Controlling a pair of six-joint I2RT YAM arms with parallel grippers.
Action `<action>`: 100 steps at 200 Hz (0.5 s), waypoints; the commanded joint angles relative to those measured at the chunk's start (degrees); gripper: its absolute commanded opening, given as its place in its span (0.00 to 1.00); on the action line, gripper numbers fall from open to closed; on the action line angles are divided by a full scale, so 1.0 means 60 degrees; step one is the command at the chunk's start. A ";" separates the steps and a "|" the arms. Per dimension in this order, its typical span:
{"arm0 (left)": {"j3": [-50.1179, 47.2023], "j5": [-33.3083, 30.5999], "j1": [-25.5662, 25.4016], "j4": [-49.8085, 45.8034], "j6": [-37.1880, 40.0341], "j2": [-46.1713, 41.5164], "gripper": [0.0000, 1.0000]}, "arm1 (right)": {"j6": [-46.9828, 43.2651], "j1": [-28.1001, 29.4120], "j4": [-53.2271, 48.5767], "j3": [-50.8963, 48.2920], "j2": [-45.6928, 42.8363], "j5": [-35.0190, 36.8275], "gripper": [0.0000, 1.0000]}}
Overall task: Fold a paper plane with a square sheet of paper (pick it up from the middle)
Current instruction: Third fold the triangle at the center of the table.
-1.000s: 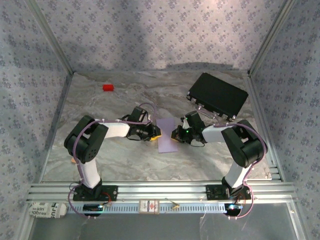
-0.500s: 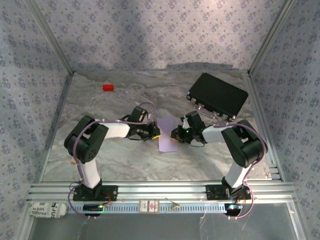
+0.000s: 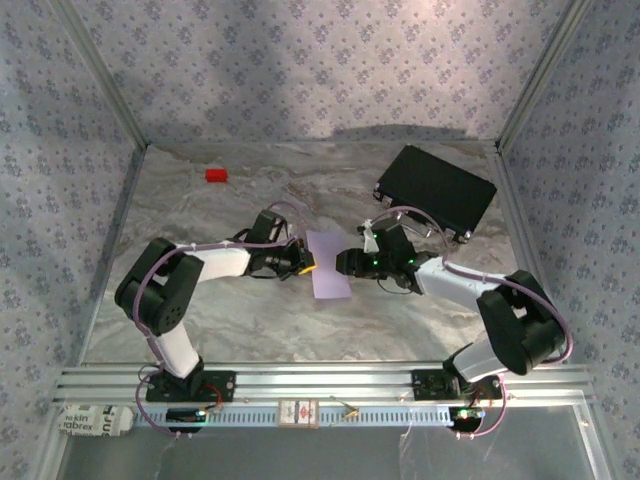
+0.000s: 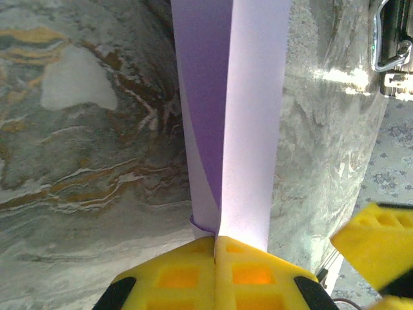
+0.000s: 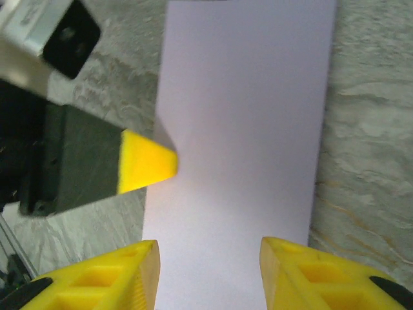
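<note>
marble table (image 3: 300, 325); red block (image 3: 216, 175) back-left, black case (image 3: 436, 190) back-right — apart from paper (image 3: 329, 265)

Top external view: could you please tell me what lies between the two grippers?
In that view, the thin pale lilac sheet of paper lies there; the left gripper pinches its edge, the right gripper stands open.

Setting: robot lab test cell
Enclosure: floral-patterned walls (image 3: 300, 70), aluminium frame posts (image 3: 103, 75)
Base: marble-look table (image 3: 250, 320), extrusion rail (image 3: 320, 380) along its near edge
</note>
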 commanded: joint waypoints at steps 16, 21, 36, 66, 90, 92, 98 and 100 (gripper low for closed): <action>-0.0178 0.0264 0.0140 -0.0022 -0.0314 -0.0423 0.03 | -0.2497 0.1505 -0.0369 -0.0066 -0.0785 0.2017 0.48; -0.0170 0.0276 0.0137 -0.0011 -0.0322 -0.0423 0.03 | -0.2897 0.1822 -0.0194 -0.0164 -0.0867 0.2328 0.49; -0.0175 0.0319 0.0175 0.0024 -0.0373 -0.0419 0.03 | -0.4120 0.2887 0.0411 -0.0535 -0.1004 0.3788 0.52; -0.0172 0.0396 0.0178 0.0156 -0.0452 -0.0394 0.03 | -0.5806 0.4144 0.0937 -0.0742 -0.0723 0.5022 0.57; -0.0167 0.0452 0.0172 0.0237 -0.0468 -0.0365 0.03 | -0.6491 0.4782 0.1114 -0.0641 -0.0268 0.5804 0.57; -0.0176 0.0462 0.0170 0.0249 -0.0461 -0.0357 0.03 | -0.6523 0.4857 0.1156 -0.0641 -0.0228 0.5894 0.57; -0.0159 0.0470 0.0177 0.0244 -0.0471 -0.0355 0.03 | -0.6615 0.5003 0.1254 -0.0638 -0.0122 0.6174 0.57; -0.0152 0.0470 0.0178 0.0262 -0.0469 -0.0362 0.03 | -0.6645 0.5044 0.1271 -0.0626 -0.0078 0.6250 0.57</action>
